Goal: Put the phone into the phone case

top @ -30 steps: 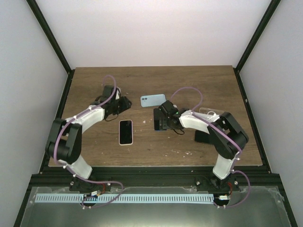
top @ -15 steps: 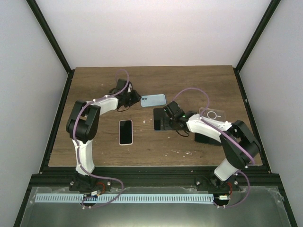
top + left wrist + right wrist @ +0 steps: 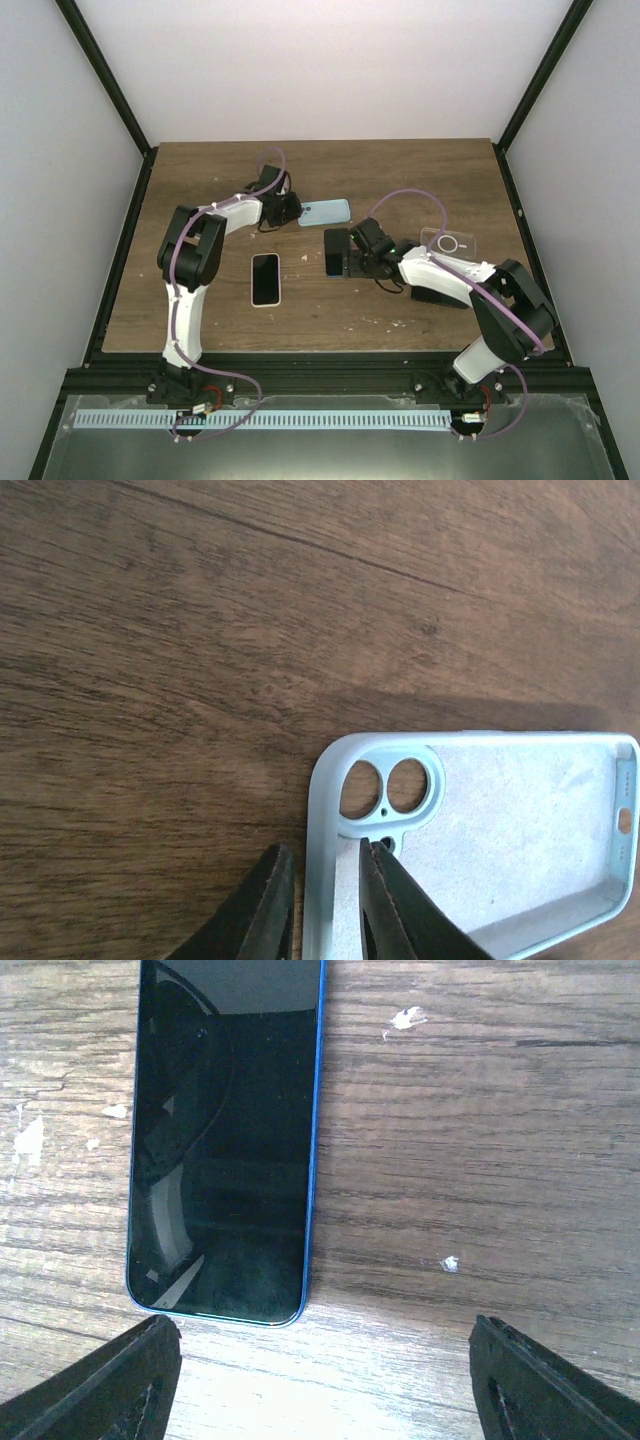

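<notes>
Dark phone flat on the wooden table, screen up, right in front of the right gripper, opened wide, holding nothing. Blue phone case farther back, close by, its edge between the fingers of the almost closed left gripper.
</notes>
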Robot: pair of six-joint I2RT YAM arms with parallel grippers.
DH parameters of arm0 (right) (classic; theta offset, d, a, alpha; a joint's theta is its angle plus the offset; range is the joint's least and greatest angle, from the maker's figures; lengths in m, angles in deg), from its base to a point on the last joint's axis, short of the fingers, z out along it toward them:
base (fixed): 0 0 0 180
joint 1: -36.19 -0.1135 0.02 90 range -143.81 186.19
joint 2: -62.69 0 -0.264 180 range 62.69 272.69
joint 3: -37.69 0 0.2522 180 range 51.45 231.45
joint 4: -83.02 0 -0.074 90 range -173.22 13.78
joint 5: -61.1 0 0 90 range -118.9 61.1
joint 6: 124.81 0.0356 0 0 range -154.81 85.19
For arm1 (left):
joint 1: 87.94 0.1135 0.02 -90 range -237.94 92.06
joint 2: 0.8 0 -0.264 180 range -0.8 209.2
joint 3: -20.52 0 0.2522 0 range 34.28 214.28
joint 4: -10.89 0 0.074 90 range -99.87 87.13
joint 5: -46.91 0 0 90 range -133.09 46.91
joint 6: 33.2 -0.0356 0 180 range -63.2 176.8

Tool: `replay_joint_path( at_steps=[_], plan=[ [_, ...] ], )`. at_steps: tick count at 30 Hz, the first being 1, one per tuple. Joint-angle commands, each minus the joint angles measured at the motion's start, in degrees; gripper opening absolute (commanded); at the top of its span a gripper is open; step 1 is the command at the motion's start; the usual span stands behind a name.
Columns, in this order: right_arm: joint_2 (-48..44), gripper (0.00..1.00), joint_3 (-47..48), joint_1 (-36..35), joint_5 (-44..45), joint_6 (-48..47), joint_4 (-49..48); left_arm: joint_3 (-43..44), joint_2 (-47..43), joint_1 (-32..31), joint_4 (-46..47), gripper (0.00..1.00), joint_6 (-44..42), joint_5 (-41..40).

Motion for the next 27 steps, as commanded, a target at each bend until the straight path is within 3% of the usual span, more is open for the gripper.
replay_joint_path(
  at_steps=[1, 8, 20, 27],
  plan=[
    [-0.5, 0.8, 0.9, 0.6, 1.9, 0.4, -0.6, 3.2, 2.4, -0.6, -4.7, 0.18, -1.2, -1.6],
    [-2.8, 0.8, 0.1, 0.6, 2.0, 0.4, -1.4, 7.0, 1.3, -0.5, -9.3, 0.0, -4.3, -3.6],
    [-2.7, 0.95, 2.0, 0.6, 0.2, 2.2, -1.7, -4.6, -21.8, 8.1, -9.0, 0.0, -6.8, -2.3],
    [4.8, 1.0, 8.4, 0.5, 2.5, 2.7, 1.9, -12.4, -34.8, 11.8, -15.8, 0.0, -7.7, -1.8]
  ],
)
